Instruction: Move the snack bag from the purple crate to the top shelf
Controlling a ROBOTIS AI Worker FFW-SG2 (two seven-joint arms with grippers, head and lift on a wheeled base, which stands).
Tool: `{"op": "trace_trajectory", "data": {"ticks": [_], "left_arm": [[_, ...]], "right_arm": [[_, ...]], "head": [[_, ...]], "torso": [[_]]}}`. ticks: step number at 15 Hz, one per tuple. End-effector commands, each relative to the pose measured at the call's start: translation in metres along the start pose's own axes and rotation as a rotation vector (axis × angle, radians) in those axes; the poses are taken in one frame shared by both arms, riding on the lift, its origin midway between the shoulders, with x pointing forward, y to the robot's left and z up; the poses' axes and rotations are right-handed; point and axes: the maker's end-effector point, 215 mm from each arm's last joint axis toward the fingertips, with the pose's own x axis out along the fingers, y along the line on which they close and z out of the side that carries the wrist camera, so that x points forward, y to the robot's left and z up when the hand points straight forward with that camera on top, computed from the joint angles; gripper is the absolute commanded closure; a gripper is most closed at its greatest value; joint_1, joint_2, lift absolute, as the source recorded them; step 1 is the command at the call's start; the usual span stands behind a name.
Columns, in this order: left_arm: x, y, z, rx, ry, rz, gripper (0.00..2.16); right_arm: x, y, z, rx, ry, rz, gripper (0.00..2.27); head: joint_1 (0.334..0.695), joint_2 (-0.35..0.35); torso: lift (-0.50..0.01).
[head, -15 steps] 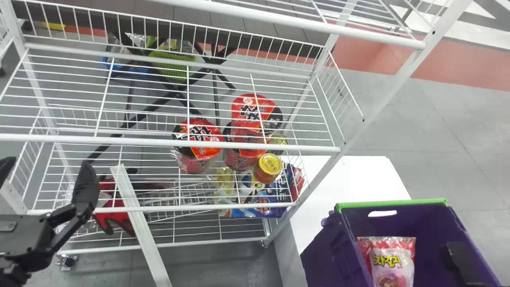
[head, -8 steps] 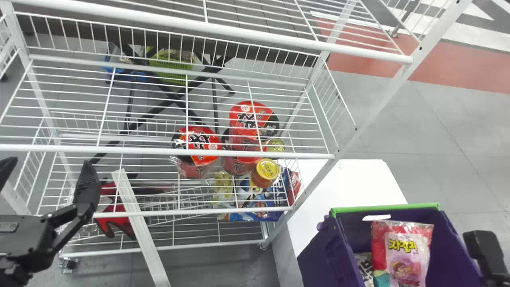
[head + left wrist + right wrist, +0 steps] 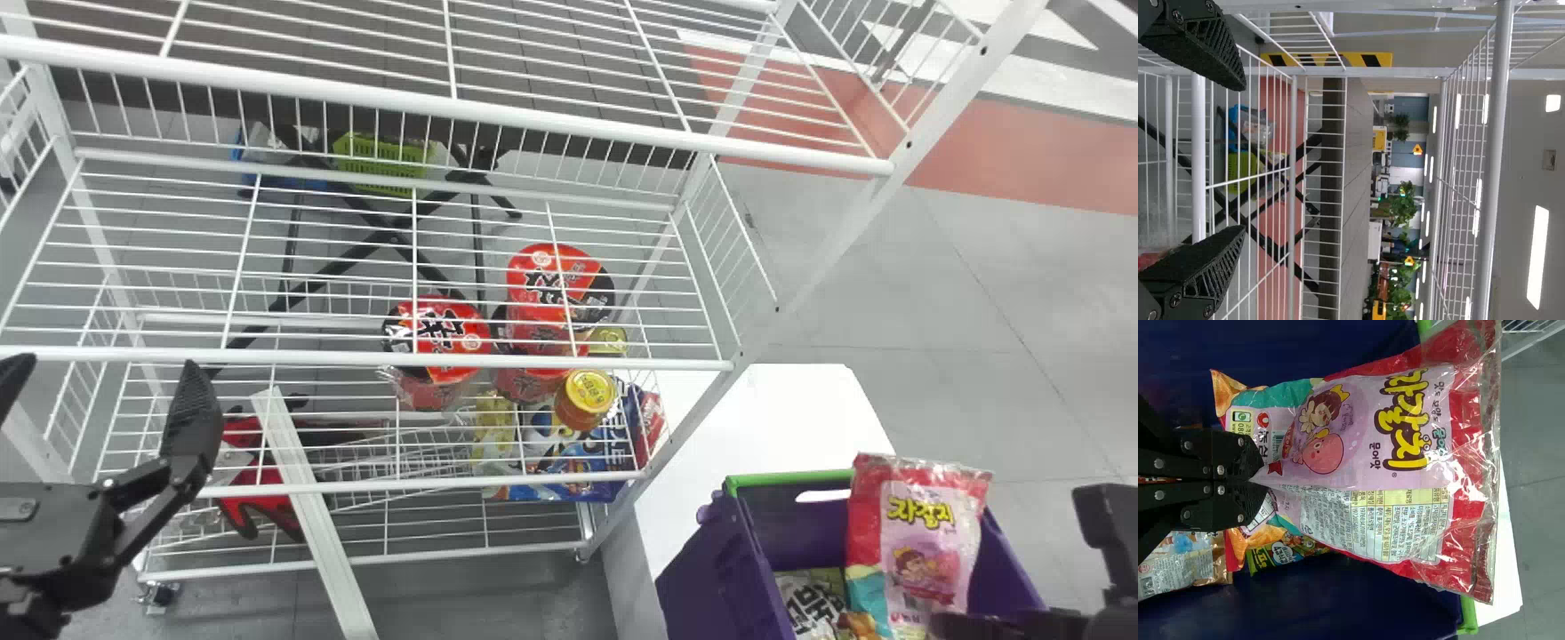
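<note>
Over the purple crate (image 3: 729,569), the right pincer (image 3: 1257,472) is clamped on the snack bag (image 3: 1405,453), its two fingers pressed together near the bag's bottom end. The pinched film is drawn into creases running out from the fingertips. The bag stands roughly upright, its top end above the crate's rim and its lower part seemingly within the walls. Beneath it lie other packets (image 3: 809,604). Next to the crate is the white table (image 3: 782,418), and beside that the wire rack (image 3: 742,351), with noodle cups (image 3: 436,329) and a yellow-lidded jar (image 3: 585,400) on a lower level. The left pincer (image 3: 1241,157) waits at the rack's left part, fingers apart.

The step in hand looks to be the lift out of the crate, with the grip made and placing not begun. The next move calls for raising the bag well clear of the rim, then carrying it leftward and up past the high front rail (image 3: 444,105). Held so low, its loose upper end could flop or snag on the wires.
</note>
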Motion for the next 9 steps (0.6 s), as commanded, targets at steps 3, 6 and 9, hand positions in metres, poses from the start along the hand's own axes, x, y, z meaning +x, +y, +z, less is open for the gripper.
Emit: {"op": "trace_trajectory", "data": {"ticks": [3, 6, 9], "left_arm": [[0.0003, -0.0006, 0.0007, -0.002, -0.002, 0.0, 0.06], [0.0004, 0.0002, 0.0008, -0.001, -0.002, 0.001, 0.06], [0.0003, 0.0003, -0.0002, 0.001, 0.001, 0.0, 0.06]], "right_arm": [[-0.0032, 0.0012, 0.0033, 0.002, -0.011, 0.0, 1.92], [-0.004, 0.0007, 0.0052, 0.002, -0.015, -0.002, 1.92], [-0.0092, 0.0003, 0.0101, 0.0, -0.029, -0.005, 1.92]], "head": [[0.695, -0.35], [0.695, -0.35], [0.695, -0.35]], "torso": [[-0.306], [-0.293], [-0.282]]}}
